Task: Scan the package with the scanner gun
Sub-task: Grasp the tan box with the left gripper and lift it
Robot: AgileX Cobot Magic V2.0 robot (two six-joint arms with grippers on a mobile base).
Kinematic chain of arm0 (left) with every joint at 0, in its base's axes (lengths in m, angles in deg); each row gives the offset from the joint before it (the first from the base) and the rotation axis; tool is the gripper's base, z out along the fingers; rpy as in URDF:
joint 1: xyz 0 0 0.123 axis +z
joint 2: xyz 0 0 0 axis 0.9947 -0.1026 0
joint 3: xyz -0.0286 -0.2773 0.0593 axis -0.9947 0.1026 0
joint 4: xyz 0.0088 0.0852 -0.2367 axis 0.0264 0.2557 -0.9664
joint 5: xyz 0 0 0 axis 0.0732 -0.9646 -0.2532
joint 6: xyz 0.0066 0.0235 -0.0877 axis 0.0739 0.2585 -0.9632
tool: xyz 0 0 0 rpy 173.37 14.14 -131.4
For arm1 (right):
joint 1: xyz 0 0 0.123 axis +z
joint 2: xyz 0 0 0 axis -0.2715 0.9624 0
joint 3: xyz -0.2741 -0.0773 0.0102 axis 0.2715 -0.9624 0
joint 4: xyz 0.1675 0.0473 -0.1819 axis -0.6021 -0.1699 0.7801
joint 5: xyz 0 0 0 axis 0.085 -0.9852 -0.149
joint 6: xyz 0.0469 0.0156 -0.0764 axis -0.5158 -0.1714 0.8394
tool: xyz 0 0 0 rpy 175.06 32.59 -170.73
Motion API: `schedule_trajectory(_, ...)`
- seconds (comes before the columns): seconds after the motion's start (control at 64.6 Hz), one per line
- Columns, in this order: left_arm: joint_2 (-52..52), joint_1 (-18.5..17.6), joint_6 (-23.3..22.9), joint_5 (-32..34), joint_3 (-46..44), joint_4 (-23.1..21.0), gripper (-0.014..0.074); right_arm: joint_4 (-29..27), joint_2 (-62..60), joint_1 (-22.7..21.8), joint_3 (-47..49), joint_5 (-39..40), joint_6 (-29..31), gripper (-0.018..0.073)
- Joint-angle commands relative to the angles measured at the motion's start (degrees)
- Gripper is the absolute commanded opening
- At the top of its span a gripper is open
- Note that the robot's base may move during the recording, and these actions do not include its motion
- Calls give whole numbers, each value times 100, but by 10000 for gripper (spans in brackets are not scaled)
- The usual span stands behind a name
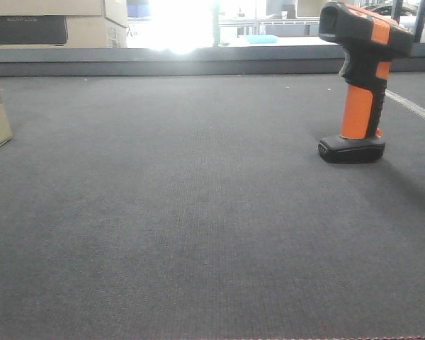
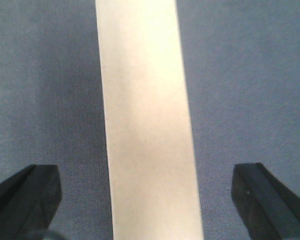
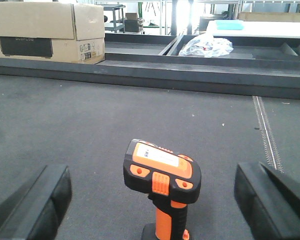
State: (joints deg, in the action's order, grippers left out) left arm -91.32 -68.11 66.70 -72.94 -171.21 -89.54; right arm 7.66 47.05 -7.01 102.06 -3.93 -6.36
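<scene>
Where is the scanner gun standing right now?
The scanner gun stands upright on the dark mat at the right of the front view. The right wrist view shows it centred before the open right pincer.

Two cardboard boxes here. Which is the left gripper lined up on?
The plain tan package, centred between the fingers of the open left gripper in its wrist view. The carton with the dark panel sits far back, beyond the mat.

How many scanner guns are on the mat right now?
1: the scanner gun stands upright on the grey mat, ahead of the open right gripper. None seems hidden.
</scene>
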Motion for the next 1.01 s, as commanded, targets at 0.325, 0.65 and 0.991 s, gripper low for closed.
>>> schedule_trajectory(0.325, -438, -384, -39, 24, -21, 634, 587, 27, 14, 2, 49, 135, 7, 568)
schedule_trajectory(0.65, -701, -384, -252, 24, -21, 611, 579, 27, 14, -1, 49, 124, 7, 568)
schedule_trajectory(0.991, -701, -384, -315, 24, -21, 611, 2, 27, 14, -1, 49, 111, 7, 568)
